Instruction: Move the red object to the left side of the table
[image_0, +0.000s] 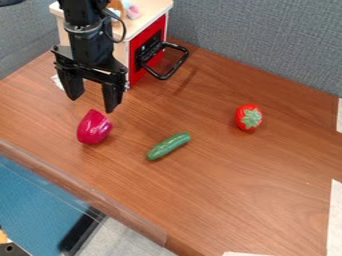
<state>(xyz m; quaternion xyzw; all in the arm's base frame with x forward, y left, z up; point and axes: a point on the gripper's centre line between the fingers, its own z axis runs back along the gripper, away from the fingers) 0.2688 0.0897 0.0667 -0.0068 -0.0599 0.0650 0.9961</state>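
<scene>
My black gripper (91, 104) hangs at the upper left of the camera view, its two fingers spread open with nothing between them. Just below and near its fingertips, a magenta-red, rounded object (94, 128) lies on the brown wooden table (247, 200). Farther right on the table is a red tomato (248, 117) with a green leafy top, well apart from the gripper.
A green cucumber (168, 146) lies between the two red things. Behind the gripper stands a toy oven (147, 50) with a red front and a black handle jutting out. Grey partition walls (267, 45) border the back, and a clear strip edges the table's front left.
</scene>
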